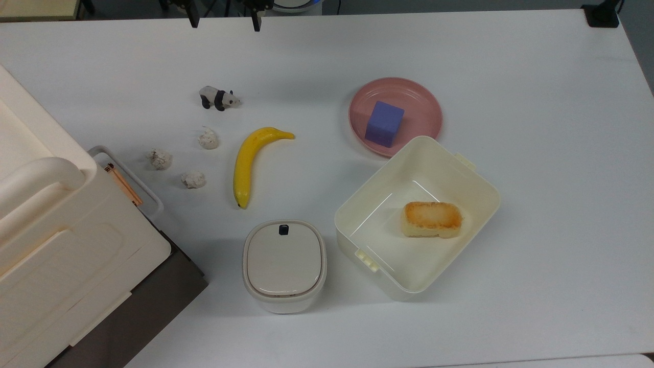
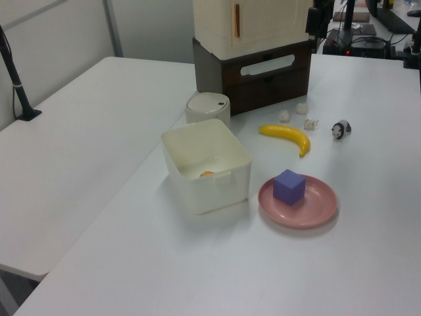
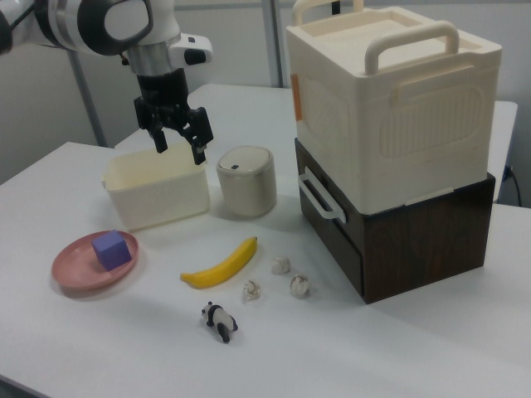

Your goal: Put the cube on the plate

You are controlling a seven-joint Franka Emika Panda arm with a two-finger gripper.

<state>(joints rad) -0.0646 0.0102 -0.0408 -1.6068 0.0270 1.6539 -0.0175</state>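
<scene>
Top view places the cube (image 1: pixel 384 123) on the plate (image 1: pixel 424 105), offset toward the cream box (image 1: pixel 475 176); placement looks complete. My gripper (image 3: pixel 177 139) hangs spread and empty, well apart from the plate. Matte flat faces suggest a light, rigid, non-slip block; grip opposite side faces.
</scene>
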